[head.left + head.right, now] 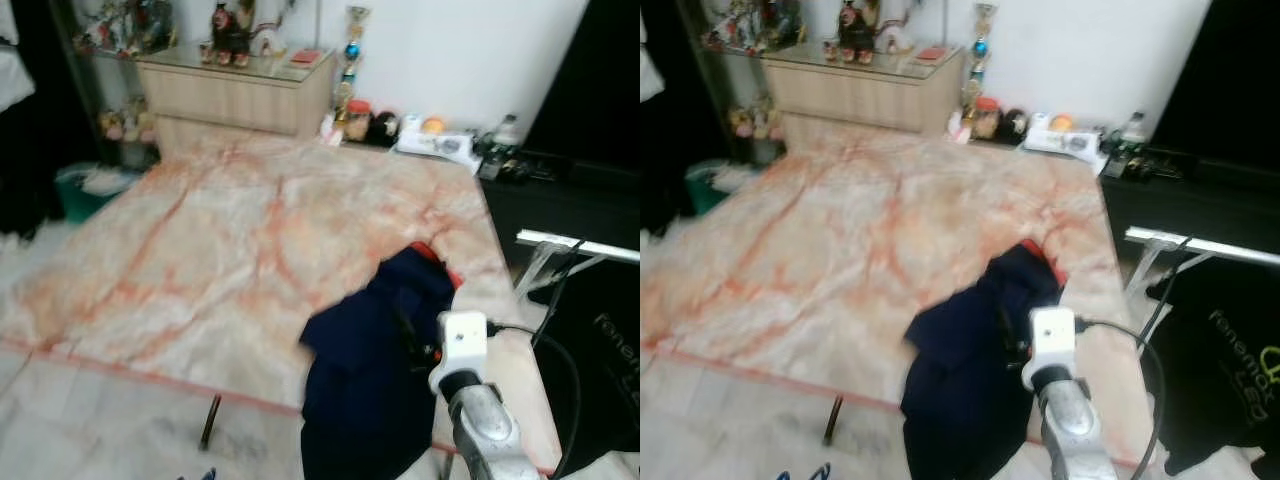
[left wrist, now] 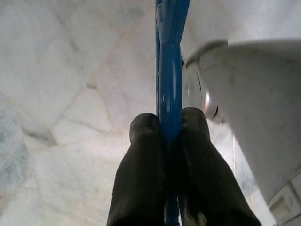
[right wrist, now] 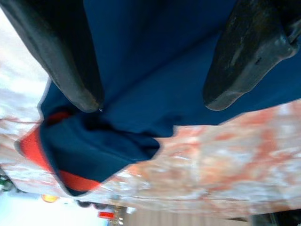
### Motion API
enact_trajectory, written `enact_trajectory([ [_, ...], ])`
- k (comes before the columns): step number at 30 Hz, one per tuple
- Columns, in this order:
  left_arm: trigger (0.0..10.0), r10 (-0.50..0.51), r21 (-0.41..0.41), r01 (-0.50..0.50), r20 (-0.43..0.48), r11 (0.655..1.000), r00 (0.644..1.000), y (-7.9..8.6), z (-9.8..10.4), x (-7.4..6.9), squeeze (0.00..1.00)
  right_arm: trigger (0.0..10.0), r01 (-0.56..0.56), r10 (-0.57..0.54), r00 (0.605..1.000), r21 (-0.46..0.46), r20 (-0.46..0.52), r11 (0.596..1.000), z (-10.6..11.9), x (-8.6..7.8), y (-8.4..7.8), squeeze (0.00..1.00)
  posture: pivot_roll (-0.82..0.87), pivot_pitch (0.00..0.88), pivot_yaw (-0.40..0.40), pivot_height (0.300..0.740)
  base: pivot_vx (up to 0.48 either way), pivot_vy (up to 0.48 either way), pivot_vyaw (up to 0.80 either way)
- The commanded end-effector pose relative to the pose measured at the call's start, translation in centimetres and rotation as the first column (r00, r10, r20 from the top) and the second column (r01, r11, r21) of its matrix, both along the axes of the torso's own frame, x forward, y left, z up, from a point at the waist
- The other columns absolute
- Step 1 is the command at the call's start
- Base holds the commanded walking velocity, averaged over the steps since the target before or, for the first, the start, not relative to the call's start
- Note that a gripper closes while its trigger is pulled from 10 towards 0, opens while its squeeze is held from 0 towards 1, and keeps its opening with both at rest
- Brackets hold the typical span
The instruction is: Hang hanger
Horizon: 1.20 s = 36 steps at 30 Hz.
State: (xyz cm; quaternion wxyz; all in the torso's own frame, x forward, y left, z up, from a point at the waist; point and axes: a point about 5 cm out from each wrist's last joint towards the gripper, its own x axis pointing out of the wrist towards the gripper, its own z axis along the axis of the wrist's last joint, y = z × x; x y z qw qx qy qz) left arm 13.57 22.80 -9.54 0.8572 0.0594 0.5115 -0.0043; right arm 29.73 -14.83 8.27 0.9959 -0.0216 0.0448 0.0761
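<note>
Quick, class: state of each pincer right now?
Left pincer: shut on the blue hanger.
Right pincer: open, fingers apart over the navy garment on the table.

A table with marbled pink top — far behind it a wooden dresser (image 1: pixel 235 90) bearing figurines (image 1: pixel 230 35).

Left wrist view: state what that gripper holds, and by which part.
The left gripper is shut on a blue hanger, pinching a narrow blue bar of it between its fingertips; which part of the hanger that bar is cannot be told.
</note>
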Motion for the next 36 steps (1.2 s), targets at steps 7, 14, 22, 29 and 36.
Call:
enact_trajectory([
  [7, 10.0, -0.035, -0.006, 0.035, -0.009, 0.999, 0.999, -0.53, -0.08, 0.13, 0.0, 10.0, 0.006, -0.006, 1.0, -0.012, 0.015, 1.0, 0.22, 0.34, -0.16, 0.0, 0.1, 0.0, -0.078, 0.74, -0.267, 0.0, 0.0],
  [14, 10.0, -0.037, -0.006, 0.037, -0.008, 0.999, 0.999, -0.49, -0.06, 0.17, 0.0, 10.0, 0.008, -0.008, 1.0, -0.01, 0.017, 1.0, 0.25, 0.51, -0.15, 0.0, 0.11, 0.0, -0.077, 0.74, -0.264, 0.0, 0.0],
  [22, 10.0, -0.041, -0.006, 0.041, -0.009, 0.999, 0.999, -0.51, -0.06, 0.18, 0.0, 10.0, 0.008, -0.008, 1.0, -0.007, 0.017, 1.0, 0.15, 0.57, -0.08, 0.0, 0.11, 0.0, -0.076, 0.74, -0.264, 0.0, 0.0],
  [29, 10.0, -0.028, -0.006, 0.028, -0.006, 1.0, 1.0, -0.56, -0.07, 0.17, 0.0, 10.0, 0.007, -0.007, 1.0, -0.012, 0.012, 1.0, 0.04, 0.72, -0.19, 0.0, 0.11, 0.0, -0.081, 0.74, -0.265, 0.0, 0.0],
  [36, 10.0, -0.027, -0.007, 0.026, -0.006, 1.0, 1.0, -0.58, -0.08, 0.16, 0.0, 10.0, 0.007, -0.007, 1.0, -0.013, 0.009, 1.0, -0.05, 0.72, -0.21, 0.0, 0.1, 0.0, -0.082, 0.74, -0.262, 0.0, 0.0],
])
